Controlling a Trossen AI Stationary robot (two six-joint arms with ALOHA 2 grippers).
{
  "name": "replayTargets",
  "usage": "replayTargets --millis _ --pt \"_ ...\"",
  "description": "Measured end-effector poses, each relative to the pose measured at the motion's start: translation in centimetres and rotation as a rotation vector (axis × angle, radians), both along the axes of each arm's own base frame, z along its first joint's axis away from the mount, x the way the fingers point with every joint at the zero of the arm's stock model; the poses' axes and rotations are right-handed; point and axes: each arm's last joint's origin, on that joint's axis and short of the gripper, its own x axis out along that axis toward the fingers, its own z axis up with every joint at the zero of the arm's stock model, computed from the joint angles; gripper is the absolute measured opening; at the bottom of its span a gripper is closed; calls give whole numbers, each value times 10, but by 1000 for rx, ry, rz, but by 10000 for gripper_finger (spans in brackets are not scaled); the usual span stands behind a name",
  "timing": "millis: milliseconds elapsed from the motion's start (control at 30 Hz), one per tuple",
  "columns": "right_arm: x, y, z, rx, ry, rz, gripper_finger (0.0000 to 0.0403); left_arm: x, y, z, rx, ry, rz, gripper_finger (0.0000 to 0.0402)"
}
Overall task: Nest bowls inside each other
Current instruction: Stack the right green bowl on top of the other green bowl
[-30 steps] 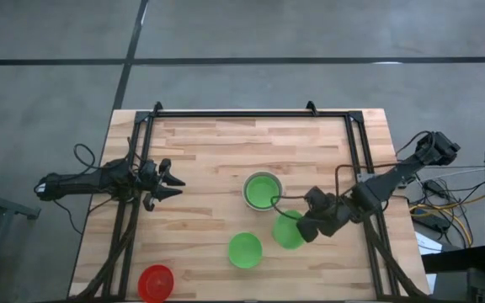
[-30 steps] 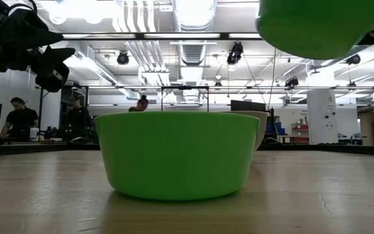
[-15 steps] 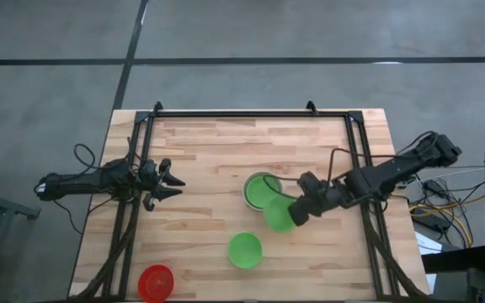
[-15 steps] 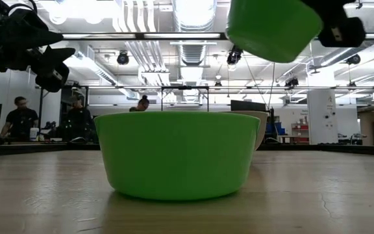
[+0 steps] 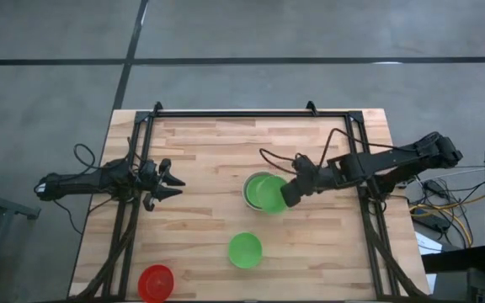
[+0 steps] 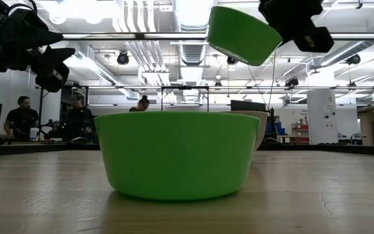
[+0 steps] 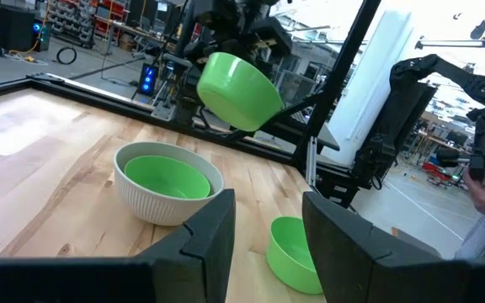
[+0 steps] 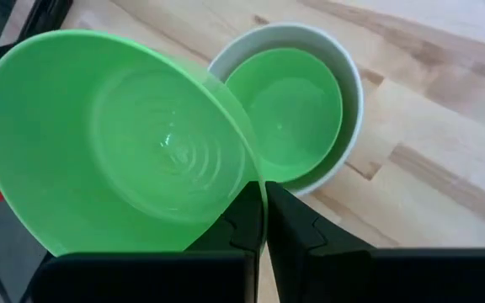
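Carried up and inward from about four o'clock of the table's centre, the held green bowl (image 5: 271, 194) now hangs tilted over the white-grey bowl (image 5: 251, 182), overlapping its three-o'clock rim in the high view. The right gripper (image 5: 292, 192) pinches this bowl's thin rim, fingers pressed together on the plastic wall; its glossy inside shows faint concentric rings in the right wrist view (image 8: 133, 143).

No brand, label or writing can be read on any bowl.

Nearest the table's front edge, at seven o'clock from centre, sits the red bowl (image 5: 156, 282), round and smooth. Farther in, at six o'clock, the loose green bowl (image 5: 245, 250) stands upright on the wooden table (image 5: 209, 151), whose top is made of pale butcher-block strips with visible grain. In the low view this bowl (image 6: 176, 155) fills the foreground, a plain smooth wall tapering slightly to its base.

Just past it, near centre, the white-grey bowl has a finely ribbed outer wall (image 7: 162, 202) and already holds the nested green bowl (image 7: 165, 178) seated level inside.

At nine o'clock, well apart from all bowls, the left gripper (image 5: 173, 183) waits with its fingers spread and nothing between them.

Beyond the table, people (image 6: 22, 120) show small in the workshop.
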Motion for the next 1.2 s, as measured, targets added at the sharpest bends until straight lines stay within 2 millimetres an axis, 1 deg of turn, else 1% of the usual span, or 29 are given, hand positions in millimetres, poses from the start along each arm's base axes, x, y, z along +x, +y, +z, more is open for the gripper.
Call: replayTargets --millis 233,533,667,1000,1200 --pt "5 -14 3 -13 -5 -4 8 0 0 0 0 0 0 145" --pt "9 -39 13 -21 -23 14 8 0 0 0 0 0 0 145" --pt "9 -51 12 1 -16 21 8 0 0 0 0 0 0 145" --pt "6 -72 11 61 -5 31 8 0 0 0 0 1 0 145" --pt "9 -81 4 93 24 39 8 0 0 0 0 0 0 145"
